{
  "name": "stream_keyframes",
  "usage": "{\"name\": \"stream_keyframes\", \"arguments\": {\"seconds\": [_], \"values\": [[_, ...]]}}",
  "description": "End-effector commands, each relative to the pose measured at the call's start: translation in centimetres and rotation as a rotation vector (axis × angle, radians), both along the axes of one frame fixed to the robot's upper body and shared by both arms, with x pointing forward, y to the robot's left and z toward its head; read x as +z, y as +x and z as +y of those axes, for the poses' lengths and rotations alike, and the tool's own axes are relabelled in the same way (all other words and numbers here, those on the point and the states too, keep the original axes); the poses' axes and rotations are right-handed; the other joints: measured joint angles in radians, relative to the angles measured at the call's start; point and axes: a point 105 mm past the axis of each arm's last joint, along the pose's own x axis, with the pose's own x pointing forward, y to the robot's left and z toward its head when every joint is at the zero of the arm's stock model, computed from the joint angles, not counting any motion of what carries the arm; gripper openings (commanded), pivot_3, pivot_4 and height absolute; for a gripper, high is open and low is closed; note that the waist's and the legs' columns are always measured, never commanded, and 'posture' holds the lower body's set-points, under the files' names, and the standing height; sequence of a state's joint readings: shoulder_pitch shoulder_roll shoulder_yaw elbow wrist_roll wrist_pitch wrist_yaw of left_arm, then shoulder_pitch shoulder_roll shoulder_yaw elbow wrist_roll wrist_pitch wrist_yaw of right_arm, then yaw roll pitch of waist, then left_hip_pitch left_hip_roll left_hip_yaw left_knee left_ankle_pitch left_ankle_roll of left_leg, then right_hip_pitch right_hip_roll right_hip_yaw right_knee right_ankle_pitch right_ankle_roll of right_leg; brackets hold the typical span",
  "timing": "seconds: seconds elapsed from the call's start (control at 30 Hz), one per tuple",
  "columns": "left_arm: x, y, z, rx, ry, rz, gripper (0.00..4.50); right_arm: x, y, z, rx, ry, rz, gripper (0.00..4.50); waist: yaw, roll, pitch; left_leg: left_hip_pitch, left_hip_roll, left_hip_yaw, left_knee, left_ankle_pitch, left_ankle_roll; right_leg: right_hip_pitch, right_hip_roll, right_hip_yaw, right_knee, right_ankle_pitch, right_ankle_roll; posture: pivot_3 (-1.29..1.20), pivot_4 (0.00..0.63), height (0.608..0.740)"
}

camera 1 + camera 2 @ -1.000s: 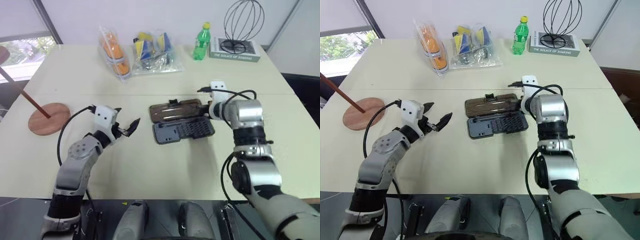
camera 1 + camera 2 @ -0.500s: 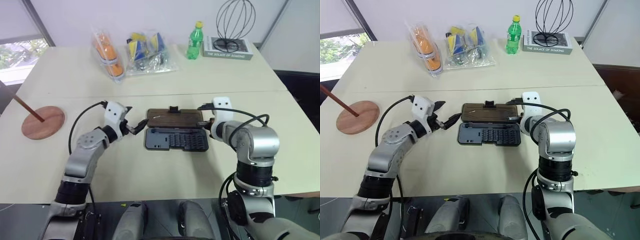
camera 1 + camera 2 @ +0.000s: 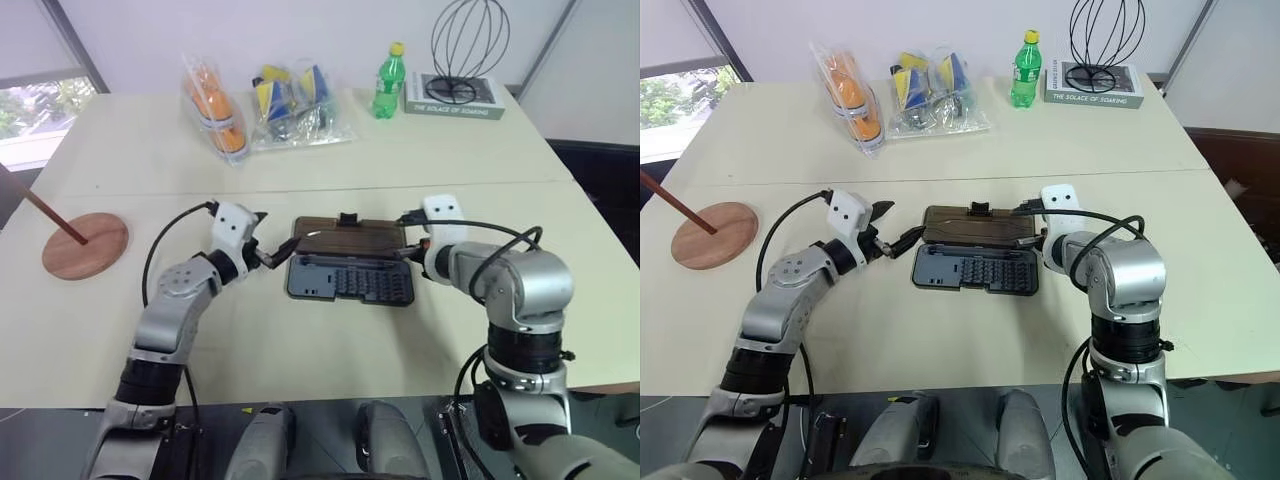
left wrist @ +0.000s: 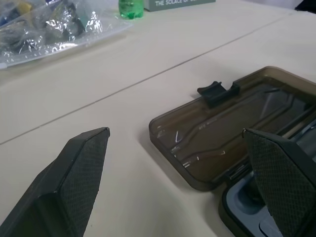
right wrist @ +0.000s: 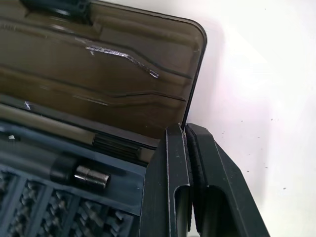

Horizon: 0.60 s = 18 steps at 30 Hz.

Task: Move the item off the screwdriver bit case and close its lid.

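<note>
1. One step looks done: the wooden stand [image 3: 85, 243] sits on the counter [image 3: 330, 340] well off to my left, clear of the bit case [image 3: 348, 280].
2. The case lies open and flat, its smoked lid [image 3: 350, 238] on the far side of the tray of bits.
3. My left tool [image 3: 281, 251] has its fingers spread wide, holding nothing, just beside the left end of the lid.
4. My right tool [image 5: 186, 148] has its fingers pressed together on the lid's thin edge, tip at the right end of the case by the hinge line.
5. Closing the lid is the step in hand, I judge. Next I need to get under the lid's far edge and swing it toward me over the tray, then press the latch tab [image 4: 218, 92] home.
</note>
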<state>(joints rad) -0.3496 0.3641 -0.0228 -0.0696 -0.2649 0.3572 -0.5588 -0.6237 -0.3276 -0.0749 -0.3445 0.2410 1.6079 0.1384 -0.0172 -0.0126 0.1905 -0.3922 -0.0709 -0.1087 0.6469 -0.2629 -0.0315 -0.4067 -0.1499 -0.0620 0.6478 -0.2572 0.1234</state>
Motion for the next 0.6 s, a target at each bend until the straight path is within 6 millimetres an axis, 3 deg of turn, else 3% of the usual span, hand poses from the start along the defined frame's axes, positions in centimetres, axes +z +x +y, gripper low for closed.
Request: {"name": "stream_keyframes", "arguments": {"seconds": [0.03,0.33,0.6], "values": [[1.3,-0.2,0.1,0.004,-0.004,-0.062,4.50,1.3,0.2,0.7,0.056,0.000,-0.028,0.04,0.000,0.000,0.000,0.000,0.000,0.000,0.000,0.000,0.000,0.000,0.000,0.000,0.000,0.000,0.000,0.00,0.150,0.740],[1.4,-0.2,-0.1,0.008,-0.009,-0.069,4.50,3.0,0.4,1.6,0.170,-0.049,-0.106,0.04,0.004,0.000,0.000,0.000,0.000,0.000,0.000,0.000,0.000,0.000,0.000,0.000,0.000,0.000,0.000,0.00,0.150,0.740],[1.5,0.1,-0.5,0.001,-0.014,-0.077,4.50,6.8,2.4,1.4,0.373,-0.170,-0.372,0.04,0.002,0.000,0.001,0.000,0.000,0.000,0.000,0.000,0.000,0.000,0.000,0.000,-0.001,0.000,0.001,0.00,0.150,0.740]]}}
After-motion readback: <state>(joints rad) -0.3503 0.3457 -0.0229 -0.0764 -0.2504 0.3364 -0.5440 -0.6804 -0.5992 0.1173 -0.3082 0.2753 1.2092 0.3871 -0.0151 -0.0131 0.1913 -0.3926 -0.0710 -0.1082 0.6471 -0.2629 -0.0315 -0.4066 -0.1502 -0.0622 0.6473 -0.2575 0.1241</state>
